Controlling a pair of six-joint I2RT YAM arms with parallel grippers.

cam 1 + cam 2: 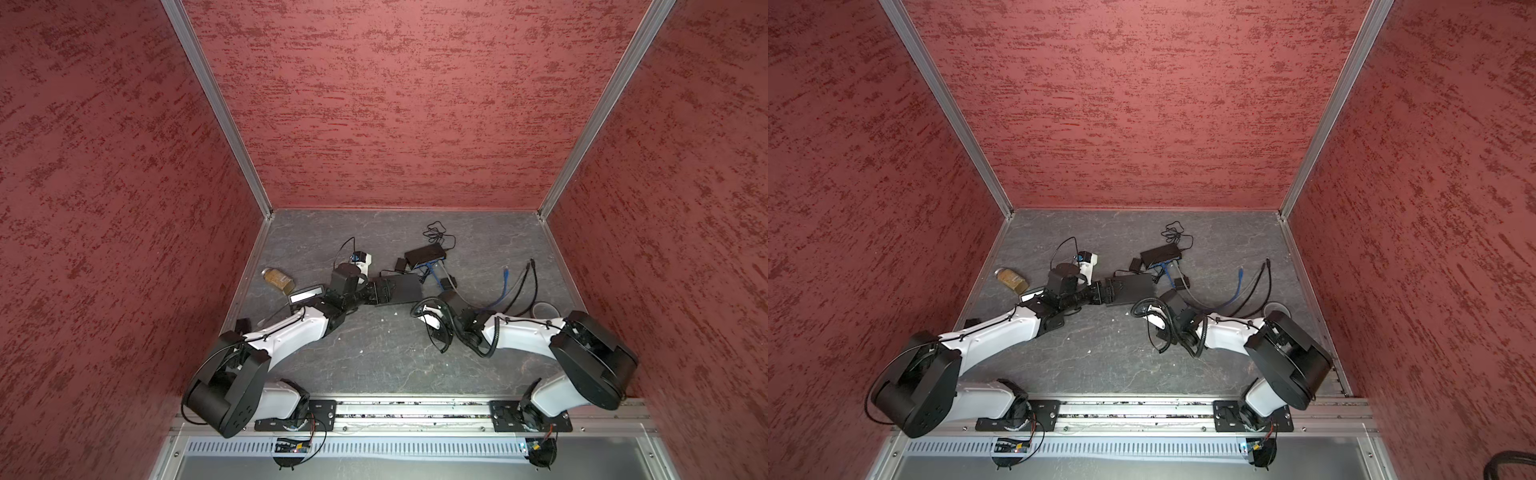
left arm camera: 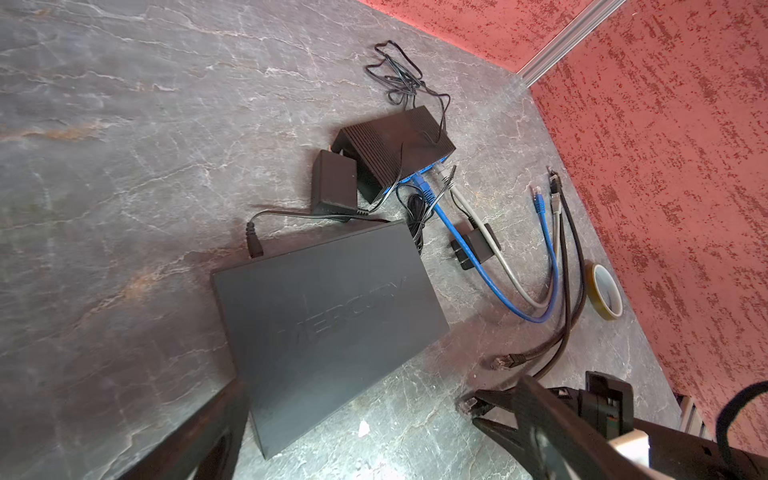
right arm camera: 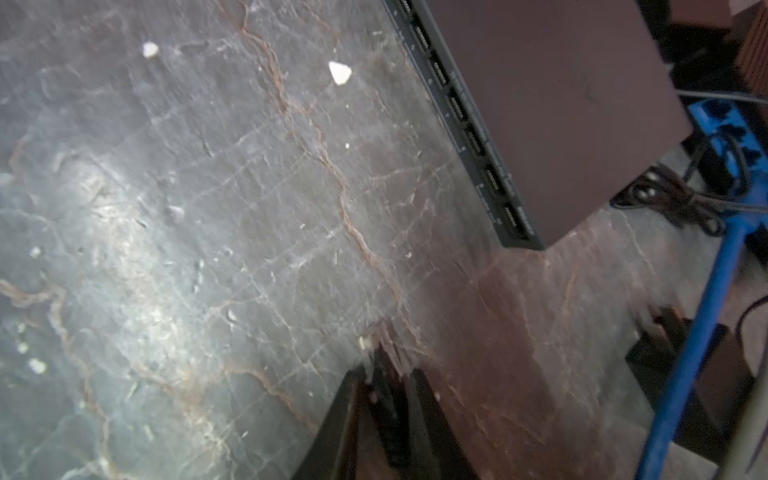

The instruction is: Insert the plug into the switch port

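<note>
"Looking for the switch: where does it lie?"

"Flat on the grey table, lid up, about mid-table in both top views. A power lead enters one back corner, and a smaller black switch with a blue front sits just beyond it."

"And the left gripper?"

"Its jaws stand wide apart at the switch's left end, holding nothing. In the left wrist view one finger sits at a corner of the case. I cannot tell whether it touches. The other is out past the opposite side, clear of it."

"The plug?"

"At the tips of the right gripper, low over the table, near the switch's right front corner but apart from it. The ports run along the front edge, and the plug's pale tip is short of that row, not yet in any of them."

"Are those fingers clamped on it?"

"They stand close together with the black cable running between them, but the right wrist view is blurred. I cannot tell whether they pinch it or only flank it."

"What else is near?"

"A blue cable runs out from the smaller switch, a roll of tape rests by the right wall, and a jar lies near the left wall."
</note>
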